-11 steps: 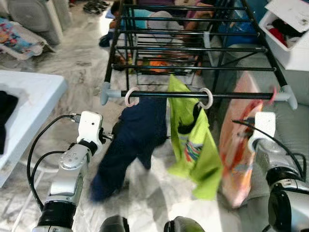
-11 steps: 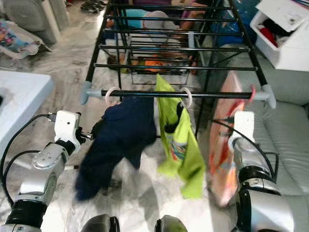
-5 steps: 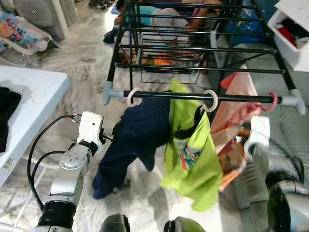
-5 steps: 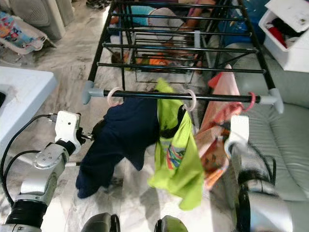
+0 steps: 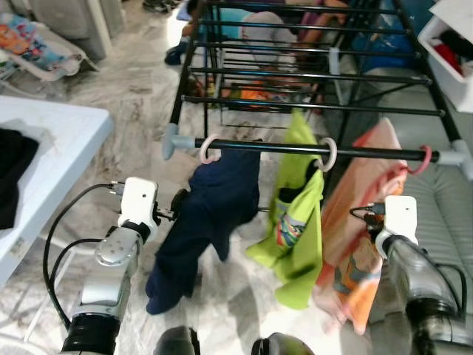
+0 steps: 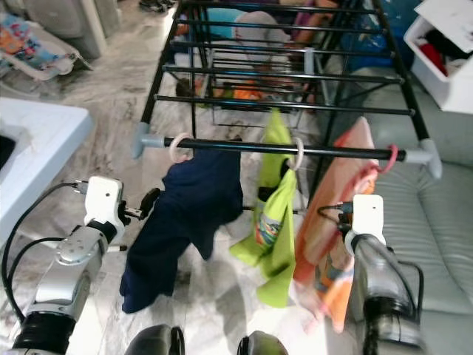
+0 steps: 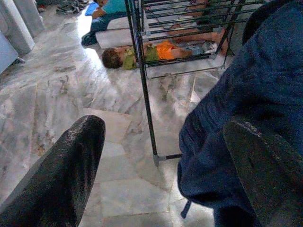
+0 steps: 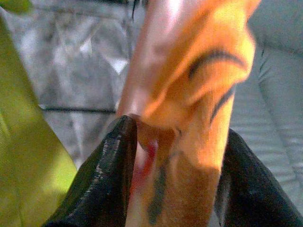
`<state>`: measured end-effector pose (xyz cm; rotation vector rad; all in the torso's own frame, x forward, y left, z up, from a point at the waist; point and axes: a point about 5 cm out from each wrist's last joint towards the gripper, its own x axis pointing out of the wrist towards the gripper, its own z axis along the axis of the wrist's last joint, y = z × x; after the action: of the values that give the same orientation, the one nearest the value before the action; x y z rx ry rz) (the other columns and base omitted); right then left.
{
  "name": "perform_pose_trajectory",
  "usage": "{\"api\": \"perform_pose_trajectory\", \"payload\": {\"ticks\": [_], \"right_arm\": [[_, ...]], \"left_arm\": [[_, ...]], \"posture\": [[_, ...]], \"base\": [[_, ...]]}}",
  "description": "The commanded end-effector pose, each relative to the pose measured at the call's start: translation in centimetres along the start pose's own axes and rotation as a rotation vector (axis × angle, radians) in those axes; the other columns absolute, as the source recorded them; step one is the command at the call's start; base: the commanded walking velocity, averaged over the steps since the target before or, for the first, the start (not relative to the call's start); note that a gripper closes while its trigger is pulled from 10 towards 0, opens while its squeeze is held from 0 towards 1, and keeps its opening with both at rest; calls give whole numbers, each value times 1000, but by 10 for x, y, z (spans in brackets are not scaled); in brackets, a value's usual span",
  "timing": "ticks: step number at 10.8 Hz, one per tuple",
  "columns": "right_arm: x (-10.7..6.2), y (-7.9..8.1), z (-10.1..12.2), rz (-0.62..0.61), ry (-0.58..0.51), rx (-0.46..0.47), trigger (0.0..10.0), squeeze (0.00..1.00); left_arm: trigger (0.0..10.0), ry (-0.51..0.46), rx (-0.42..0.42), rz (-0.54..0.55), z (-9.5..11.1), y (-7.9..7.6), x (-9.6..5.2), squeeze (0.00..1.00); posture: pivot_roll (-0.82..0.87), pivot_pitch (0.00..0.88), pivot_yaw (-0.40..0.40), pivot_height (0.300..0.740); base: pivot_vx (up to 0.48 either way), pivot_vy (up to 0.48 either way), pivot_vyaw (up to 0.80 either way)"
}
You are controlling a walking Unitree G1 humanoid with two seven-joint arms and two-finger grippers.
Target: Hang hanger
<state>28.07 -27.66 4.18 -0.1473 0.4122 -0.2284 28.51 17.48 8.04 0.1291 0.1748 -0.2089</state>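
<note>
At right of frame: pink hanger (image 5: 423,158) hooked on drying rack (image 5: 295,74) front rail, carrying orange patterned garment (image 5: 360,237). Right gripper (image 8: 173,179) fingers spread around garment's cloth. Left gripper (image 7: 165,175) spread wide beside navy garment (image 5: 203,222). Green shirt (image 5: 295,237) hung between.

A pink hanger (image 5: 424,158) hooks over the near black rail of the drying rack (image 5: 295,74), at its right end. From it an orange garment (image 5: 362,222) with dark markings hangs down, just right of a green garment (image 5: 295,237) on a white ring hanger (image 5: 327,154).
</note>
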Motion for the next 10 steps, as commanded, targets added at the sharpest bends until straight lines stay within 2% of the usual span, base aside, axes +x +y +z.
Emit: {"api": "perform_pose_trajectory", "payload": {"ticks": [1, 2, 3, 4, 6, 7, 9, 10], "right_arm": [[-7, 3, 6, -9, -77, -14, 10000, 1000], [-19, 2, 1, -35, -124, -43, 10000, 1000], [-24, 0, -2, -63, -125, -38, 10000, 1000], [-44, -4, -5, -119, -172, -37, 10000, 1000], [-67, 3, -1, -105, -247, -73, 10000, 1000], [-73, 9, 7, -83, -288, -50, 10000, 1000], [-73, 21, 33, 7, -369, 15, 10000, 1000], [-75, 30, 42, 54, -391, 9, 10000, 1000]], "left_arm": [[10000, -1, 1, 12, -4, 1, -2, 0], [10000, -1, -30, 48, -7, 8, -7, 0], [10000, 0, -27, 48, -8, 9, -9, 0], [10000, 2, -24, 46, -11, 11, -14, 0], [10000, -8, -32, 47, -11, 11, -16, 0], [10000, -6, -32, 42, -10, 11, -16, 0], [10000, -16, -28, 29, -5, 9, -11, 0], [10000, -21, -32, 29, -4, 7, -9, 0]], "posture": [[-68, 27, -15, 740], [-72, 20, -13, 740], [-71, 18, -13, 740], [-70, 18, -14, 740], [-76, 20, -11, 740], [-87, 22, -3, 740], [-93, 22, -5, 740], [-95, 20, -12, 740]], "base": [[0, 0, 0], [0, 0, 0], [0, 0, 0], [0, 0, 0], [0, 0, 0], [0, 0, 0], [-300, 0, 0], [-311, 0, 0]]}}
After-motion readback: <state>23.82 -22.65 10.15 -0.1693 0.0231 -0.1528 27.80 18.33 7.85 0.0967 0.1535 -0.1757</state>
